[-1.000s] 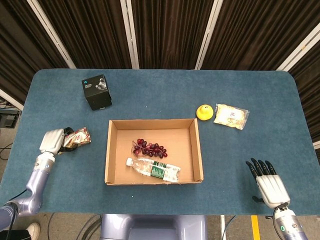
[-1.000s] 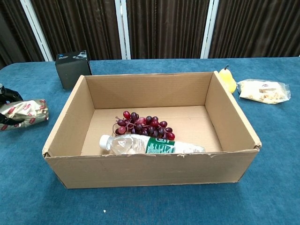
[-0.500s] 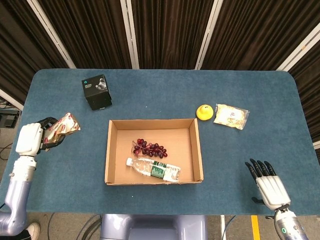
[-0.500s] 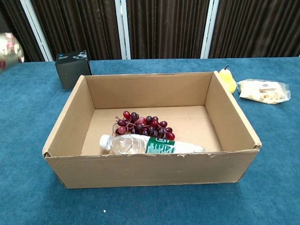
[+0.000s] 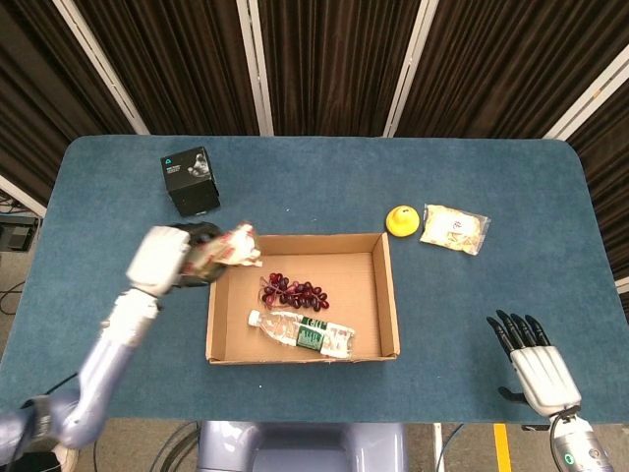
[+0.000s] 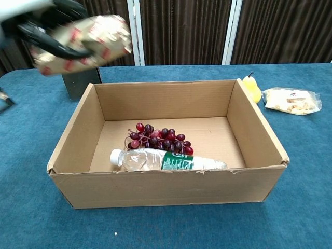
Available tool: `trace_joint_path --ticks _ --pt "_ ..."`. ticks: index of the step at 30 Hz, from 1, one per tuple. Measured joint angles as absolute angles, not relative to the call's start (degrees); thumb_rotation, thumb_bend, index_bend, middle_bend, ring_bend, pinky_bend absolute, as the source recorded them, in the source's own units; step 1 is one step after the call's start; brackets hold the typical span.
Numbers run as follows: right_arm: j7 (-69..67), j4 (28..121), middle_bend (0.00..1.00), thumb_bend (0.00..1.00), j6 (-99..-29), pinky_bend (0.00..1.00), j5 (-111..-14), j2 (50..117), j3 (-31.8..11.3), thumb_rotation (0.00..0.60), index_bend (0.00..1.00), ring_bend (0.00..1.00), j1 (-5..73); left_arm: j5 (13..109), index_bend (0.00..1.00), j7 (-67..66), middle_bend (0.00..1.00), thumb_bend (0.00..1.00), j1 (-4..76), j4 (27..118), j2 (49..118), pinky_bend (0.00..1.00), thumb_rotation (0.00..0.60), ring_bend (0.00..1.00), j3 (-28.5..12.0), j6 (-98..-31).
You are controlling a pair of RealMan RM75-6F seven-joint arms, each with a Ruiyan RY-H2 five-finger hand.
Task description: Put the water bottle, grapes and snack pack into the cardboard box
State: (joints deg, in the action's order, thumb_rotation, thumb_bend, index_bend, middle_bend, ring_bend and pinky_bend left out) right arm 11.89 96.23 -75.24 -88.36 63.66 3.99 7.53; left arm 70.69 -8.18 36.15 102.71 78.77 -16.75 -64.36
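A blue-covered table [image 5: 314,177] stands before dark curtains [image 5: 324,59] with pale strips.

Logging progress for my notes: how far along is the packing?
Done: water bottle and grapes lie in the cardboard box. In hand: the left hand holds the snack pack above the box's left edge. Left: lowering and releasing it inside.

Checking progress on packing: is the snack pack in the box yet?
Not yet. The left hand holds the snack pack in the air at the cardboard box's left edge, above the rim.
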Motion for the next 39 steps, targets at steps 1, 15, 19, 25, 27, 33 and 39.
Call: trace_joint_path --ticks 1,15,19,25,27,33,39 --pt "11.63 96.14 0.00 0.00 -75.33 0.00 -88.40 63.56 3.97 0.600 0.00 0.00 7.48 69.89 0.46 -9.63 0.40 0.22 37.29 102.05 80.42 0.47 0.600 0.39 -16.70 -63.42" --pt "10.37 95.47 0.00 0.00 -76.05 0.00 -88.60 63.05 3.82 0.600 0.00 0.00 6.88 64.12 0.00 -11.46 0.00 0.00 44.37 103.66 80.15 0.06 0.600 0.00 -13.22 -47.64" --pt "10.55 95.68 0.00 0.00 -76.36 0.00 -88.90 63.06 3.86 0.600 0.00 0.00 6.72 68.06 0.00 -9.63 0.00 0.00 42.04 108.05 74.73 0.05 0.600 0.00 -12.09 -50.20" --pt "10.64 95.77 0.00 0.00 -77.41 0.00 -89.00 63.15 3.60 0.600 0.00 0.00 6.23 76.41 0.00 -9.11 0.00 0.00 34.32 112.79 67.45 0.03 0.600 0.00 -8.82 -61.58" --pt "10.65 95.74 0.00 0.00 -77.40 0.00 -88.54 63.23 3.32 0.600 0.00 0.00 6.21 79.80 0.00 -10.41 0.00 0.00 29.99 113.19 65.55 0.01 0.600 0.00 -6.48 -67.74" --pt "11.44 95.76 0.00 0.00 -75.95 0.00 -87.38 63.76 2.80 0.600 0.00 0.00 6.76 83.84 0.00 -18.78 0.00 0.01 14.08 110.63 63.21 0.00 0.600 0.00 1.38 -84.63" --pt "13.16 95.81 0.00 0.00 -75.91 0.00 -86.45 64.50 2.02 0.600 0.00 0.00 7.05 80.51 0.00 -15.08 0.00 0.01 6.40 105.17 65.74 0.00 0.600 0.00 4.32 -88.11"
